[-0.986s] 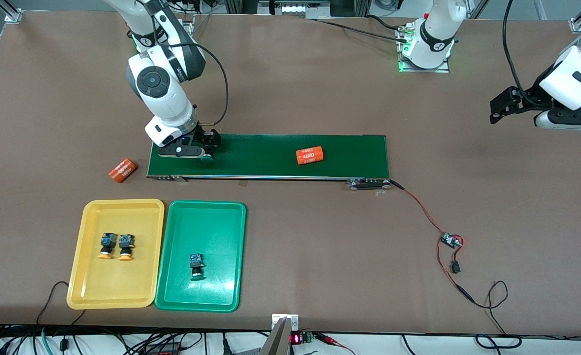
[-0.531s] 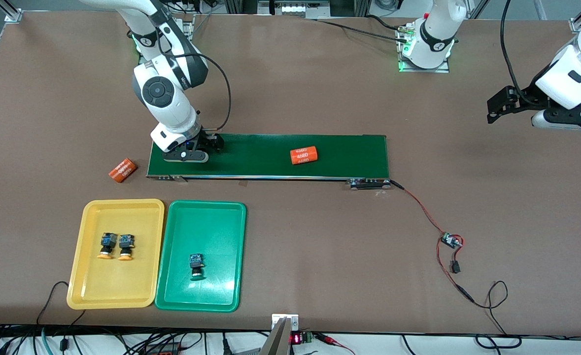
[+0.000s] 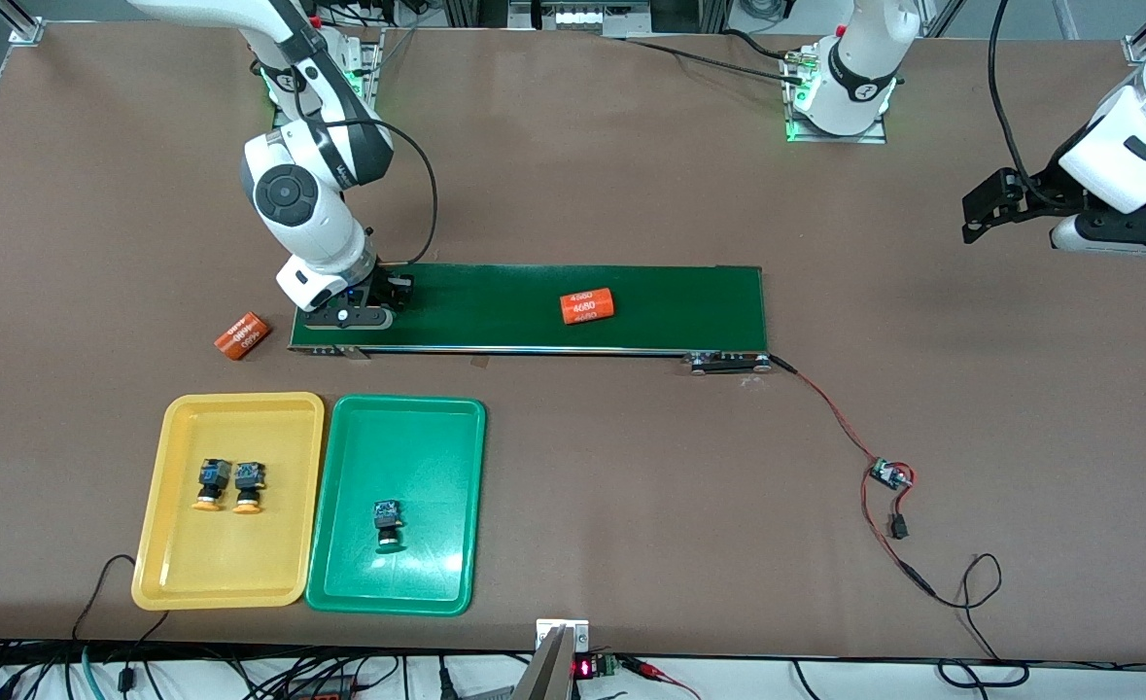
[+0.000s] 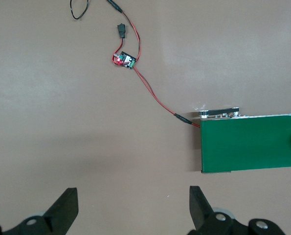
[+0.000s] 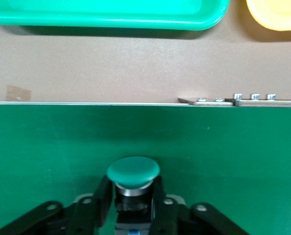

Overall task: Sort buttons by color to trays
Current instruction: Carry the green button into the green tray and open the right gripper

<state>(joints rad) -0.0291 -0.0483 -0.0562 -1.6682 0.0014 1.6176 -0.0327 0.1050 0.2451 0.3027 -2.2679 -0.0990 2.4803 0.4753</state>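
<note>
Landmark is the belt [image 3: 534, 306]. Nearest my camera, well clear of it, the yellow tray [image 3: 169, 506] has both yellow buttons [image 3: 225, 483] side by side, and the green tray [image 3: 344, 574] beside it has one green button [image 3: 388, 523]. So I judge three of four sorted.

The last green button [image 5: 133, 172] is on the belt, at the right arm's end. I read it as light, stiff, hard plastic. The round cap looks smooth and likely slippery, so I'd hold the boxy body under the cap, not the cap.

The right claw [image 3: 351, 309] is down on that belt end. Its fingers [image 5: 102, 197] are pinched in on the button's body just below the cap, nearly closed, cap sticking out in front. Looks like a firm hold, though I can't see the contact faces fully.

One orange cylinder [image 3: 586, 305] lies mid-belt; another [image 3: 243, 335] on the bench just off the belt's right-arm end. Not mine to sort.

The left claw [image 3: 995, 204] waits wide open and empty over bare bench past the belt's left-arm end.
</note>
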